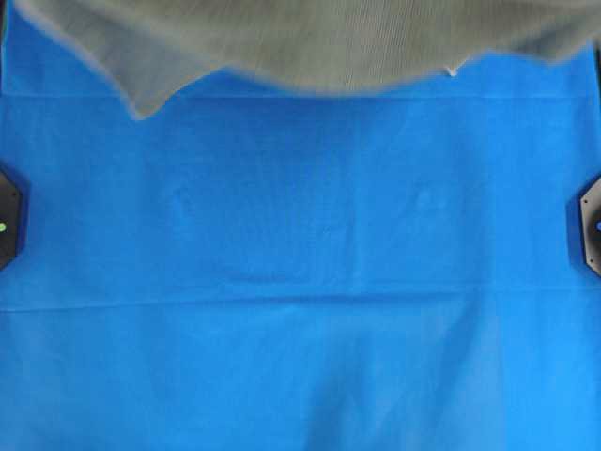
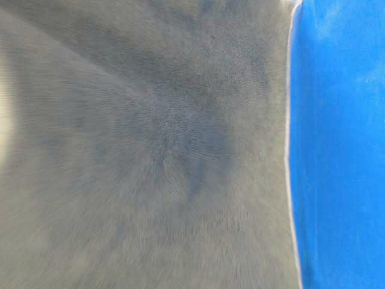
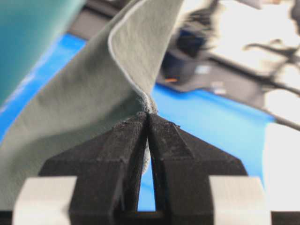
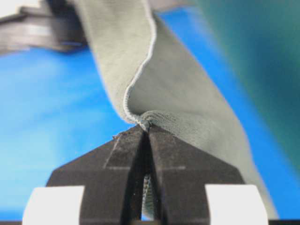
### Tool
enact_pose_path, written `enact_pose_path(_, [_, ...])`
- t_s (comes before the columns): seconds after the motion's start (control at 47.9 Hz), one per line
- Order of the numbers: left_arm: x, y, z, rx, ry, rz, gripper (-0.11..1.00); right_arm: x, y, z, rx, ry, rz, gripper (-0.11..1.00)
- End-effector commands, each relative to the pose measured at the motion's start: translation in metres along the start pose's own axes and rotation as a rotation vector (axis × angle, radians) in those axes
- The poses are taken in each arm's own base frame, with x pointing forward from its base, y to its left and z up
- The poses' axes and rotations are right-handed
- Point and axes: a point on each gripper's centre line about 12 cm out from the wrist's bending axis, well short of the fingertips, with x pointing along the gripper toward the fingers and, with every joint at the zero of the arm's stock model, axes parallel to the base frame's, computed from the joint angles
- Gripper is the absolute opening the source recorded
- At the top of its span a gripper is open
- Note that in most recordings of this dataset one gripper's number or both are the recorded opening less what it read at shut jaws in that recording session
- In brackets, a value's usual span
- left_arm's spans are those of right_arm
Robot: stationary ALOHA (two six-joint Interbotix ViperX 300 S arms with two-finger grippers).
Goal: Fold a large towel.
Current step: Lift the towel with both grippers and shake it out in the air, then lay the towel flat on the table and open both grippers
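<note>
The grey-green towel (image 1: 310,42) hangs lifted across the top of the overhead view, close to the camera and blurred, above the blue cloth surface. In the table-level view the towel (image 2: 150,156) fills most of the picture, its pale hem running down the right side. My left gripper (image 3: 148,116) is shut on a hemmed edge of the towel (image 3: 93,93), which rises up and to the left from the tips. My right gripper (image 4: 146,126) is shut on another hemmed edge of the towel (image 4: 178,89), the cloth bunched at the tips. Neither gripper shows in the overhead view.
The bright blue cloth surface (image 1: 300,263) covers the whole table, with a crease line across it near the front. Black arm bases sit at the left edge (image 1: 7,218) and the right edge (image 1: 590,225). Dark equipment (image 3: 211,70) stands beyond the table.
</note>
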Motion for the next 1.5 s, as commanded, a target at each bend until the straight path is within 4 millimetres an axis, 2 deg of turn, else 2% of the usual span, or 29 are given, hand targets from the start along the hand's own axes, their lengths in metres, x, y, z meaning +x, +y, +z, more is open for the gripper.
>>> enact_pose_path(0.0, [-0.011, -0.009, 0.006, -0.032, -0.025, -0.041, 0.01, -0.014, 0.018, 0.014, 0.025, -0.073, 0.12, 0.0])
enact_pose_path(0.23, [-0.026, -0.014, 0.007, -0.106, -0.028, -0.075, 0.01, -0.024, 0.038, 0.022, 0.051, -0.129, 0.256, 0.0])
enact_pose_path(0.438, [-0.046, -0.017, 0.018, -0.111, -0.09, -0.094, 0.01, -0.031, 0.038, 0.028, 0.059, -0.169, 0.263, 0.0])
enact_pose_path(0.543, [-0.042, -0.008, 0.017, -0.103, -0.091, -0.036, 0.01, -0.031, 0.03, 0.029, 0.055, -0.179, 0.209, 0.0])
enact_pose_path(0.647, [-0.025, 0.015, 0.012, -0.108, -0.067, 0.093, 0.02, -0.025, 0.009, 0.025, 0.057, -0.162, 0.062, 0.0])
enact_pose_path(0.731, [-0.011, 0.038, 0.004, -0.117, -0.044, 0.197, 0.01, -0.012, -0.016, 0.011, 0.1, -0.086, -0.096, 0.0])
enact_pose_path(0.939, [0.03, 0.093, -0.042, -0.15, 0.079, 0.37, 0.01, 0.04, -0.067, -0.051, 0.211, 0.179, -0.336, 0.0])
enact_pose_path(1.086, [0.053, 0.132, -0.068, -0.12, 0.152, 0.47, 0.01, 0.059, -0.103, -0.079, 0.209, 0.267, -0.485, 0.0])
enact_pose_path(1.19, [0.066, 0.157, -0.078, -0.047, 0.179, 0.512, 0.01, 0.066, -0.131, -0.09, 0.163, 0.308, -0.609, 0.0])
enact_pose_path(1.336, [0.084, 0.19, -0.089, 0.015, 0.187, 0.56, 0.01, 0.076, -0.161, -0.091, 0.079, 0.312, -0.716, 0.0])
enact_pose_path(1.482, [0.098, 0.205, -0.095, 0.033, 0.203, 0.573, 0.01, 0.089, -0.177, -0.091, 0.034, 0.296, -0.74, 0.0])
